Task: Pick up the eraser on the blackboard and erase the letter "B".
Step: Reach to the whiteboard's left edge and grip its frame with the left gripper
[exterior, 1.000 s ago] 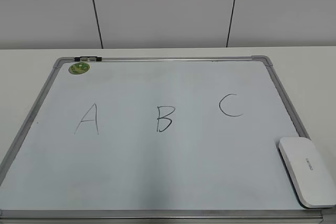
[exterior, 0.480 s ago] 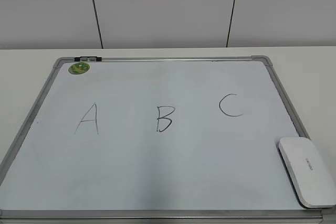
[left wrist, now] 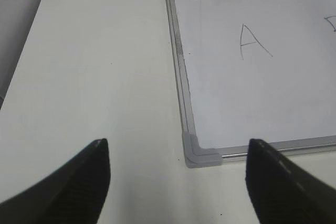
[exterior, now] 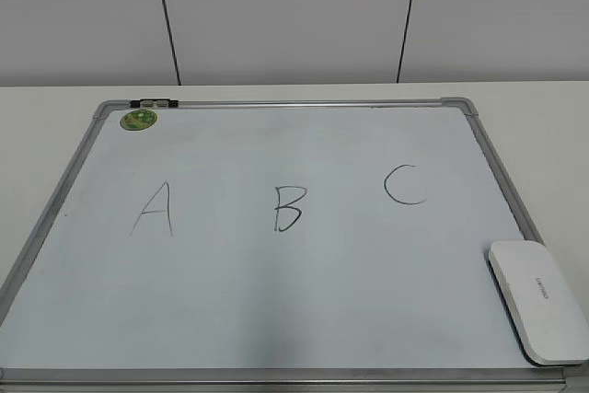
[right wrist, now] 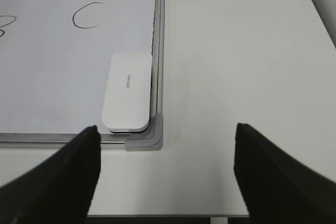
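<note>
The blackboard is a white board with a grey frame, lying flat on the table. It bears the letters "A", "B" and "C". The white eraser lies on the board's near right corner and also shows in the right wrist view. My right gripper is open and empty, above the bare table just near of that corner. My left gripper is open and empty, above the table by the board's near left corner. Neither gripper shows in the exterior view.
A round green sticker and a metal clip sit at the board's far left corner. A white wall with dark seams stands behind the table. The table's near edge lies just below my right gripper.
</note>
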